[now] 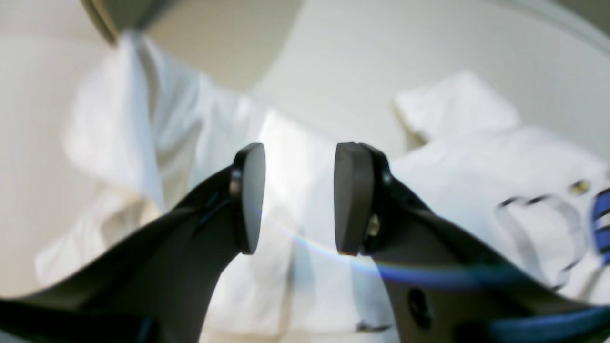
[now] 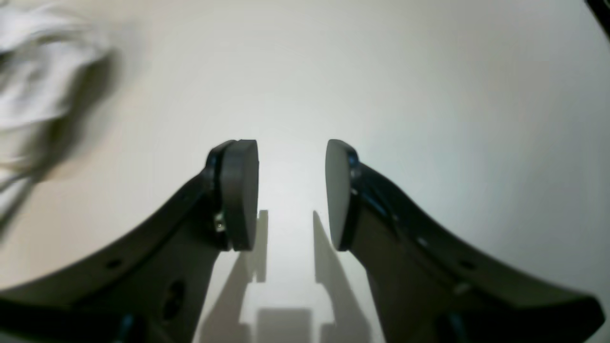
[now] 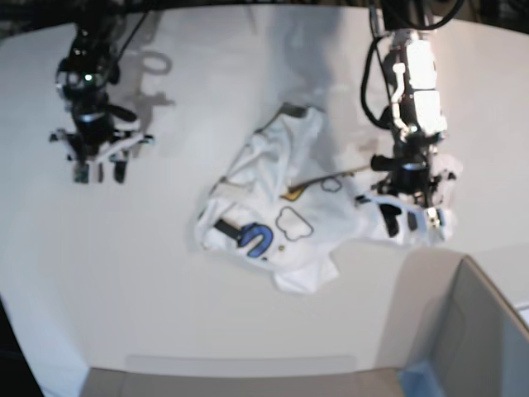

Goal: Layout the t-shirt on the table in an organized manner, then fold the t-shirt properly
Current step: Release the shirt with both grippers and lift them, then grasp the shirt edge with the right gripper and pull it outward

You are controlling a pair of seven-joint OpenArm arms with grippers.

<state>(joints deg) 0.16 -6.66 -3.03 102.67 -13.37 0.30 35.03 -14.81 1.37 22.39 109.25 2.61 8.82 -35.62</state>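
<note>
The white t-shirt lies crumpled in the middle of the table, with blue lettering and outlined cloud doodles facing up. My left gripper hovers over the shirt's right edge. In the left wrist view the left gripper is open, with bunched folds of the t-shirt below it and nothing pinched between its pads. My right gripper is far to the left of the shirt. In the right wrist view the right gripper is open over bare table, and a blurred edge of the t-shirt shows at upper left.
A grey box corner juts in at the bottom right of the base view, close to the left arm. The table's curved edge runs along the lower left. Cables hang from both arms at the back.
</note>
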